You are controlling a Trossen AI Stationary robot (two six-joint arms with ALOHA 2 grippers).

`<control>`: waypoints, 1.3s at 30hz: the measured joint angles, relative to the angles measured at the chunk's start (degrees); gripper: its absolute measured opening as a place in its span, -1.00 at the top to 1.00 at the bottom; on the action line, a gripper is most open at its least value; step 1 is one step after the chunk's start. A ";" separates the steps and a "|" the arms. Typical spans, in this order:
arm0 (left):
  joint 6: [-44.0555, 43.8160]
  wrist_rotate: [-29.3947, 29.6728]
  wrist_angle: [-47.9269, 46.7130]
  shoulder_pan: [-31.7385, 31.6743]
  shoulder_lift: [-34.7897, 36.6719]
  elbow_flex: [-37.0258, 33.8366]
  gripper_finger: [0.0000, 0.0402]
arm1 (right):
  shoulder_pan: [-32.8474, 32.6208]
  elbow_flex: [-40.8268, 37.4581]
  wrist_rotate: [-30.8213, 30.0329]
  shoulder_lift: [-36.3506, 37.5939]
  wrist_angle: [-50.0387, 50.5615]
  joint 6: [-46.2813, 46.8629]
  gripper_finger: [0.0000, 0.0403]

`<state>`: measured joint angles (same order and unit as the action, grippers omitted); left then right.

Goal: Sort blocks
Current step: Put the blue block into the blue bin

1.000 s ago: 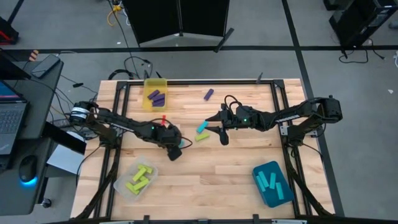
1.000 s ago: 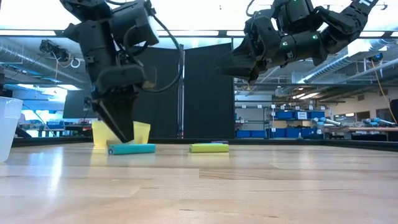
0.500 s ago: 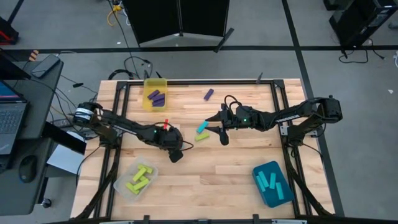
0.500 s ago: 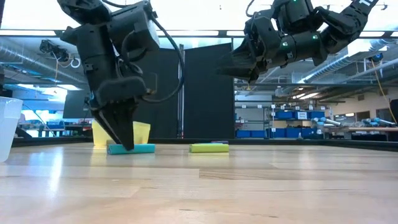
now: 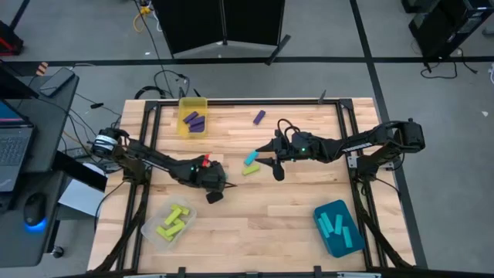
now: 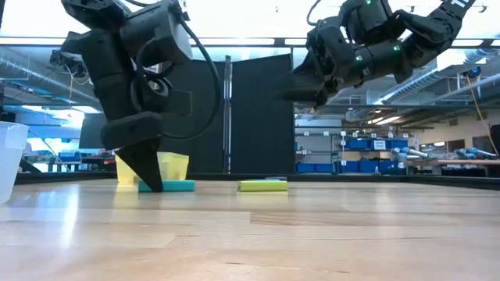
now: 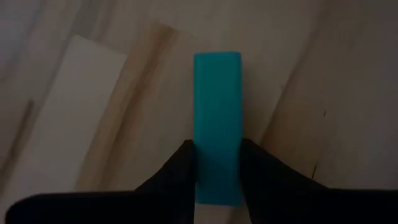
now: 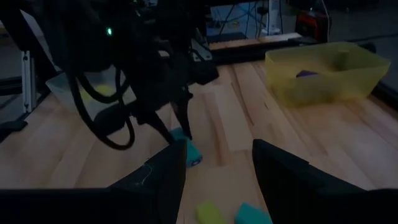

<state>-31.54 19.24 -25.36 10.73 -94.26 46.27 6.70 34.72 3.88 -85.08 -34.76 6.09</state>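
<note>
Your left gripper is down at the wooden surface, near its middle on the left side, and its two fingers press against both long sides of a cyan block, so they are closed on it. In the low view that block lies flat on the wood with the gripper's tip at its end.

Your right gripper hangs above the surface, a little right of centre, with its fingers parted and nothing between them. Just beside it on the wood lie another cyan block and a yellow-green block, close together. A single purple block lies apart from them, near the far edge.

You can see three bins: the yellow bin at the far left holds purple blocks, the clear bin at the near left holds yellow-green blocks, and the teal bin at the near right holds cyan blocks.
</note>
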 joint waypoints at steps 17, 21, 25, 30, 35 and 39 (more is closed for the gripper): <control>13.10 -26.31 20.07 -7.96 10.51 -0.64 0.52 | -8.45 4.01 0.22 0.00 4.97 -9.68 0.06; 9.15 -37.94 27.06 -11.52 10.52 -0.66 0.52 | -10.87 8.78 0.16 0.00 11.59 -13.18 0.06; 7.15 -45.61 32.01 -13.48 10.51 -0.68 0.52 | -12.35 13.18 -0.02 -0.02 18.71 -16.66 0.06; 5.33 -50.69 37.29 -14.25 10.54 -0.69 0.52 | -13.30 16.35 -2.30 -0.02 24.34 -19.80 0.05; 4.01 -51.47 39.52 -14.28 10.54 -0.69 0.52 | -13.78 16.81 -2.40 -0.02 24.56 -21.42 0.08; 2.88 -51.46 41.44 -14.49 10.43 -0.69 0.52 | -14.06 16.81 -2.40 -0.02 23.85 -22.12 0.21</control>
<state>-28.66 -32.23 16.08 -3.76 -83.83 45.58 -7.36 51.53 1.48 -85.10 -10.91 -16.03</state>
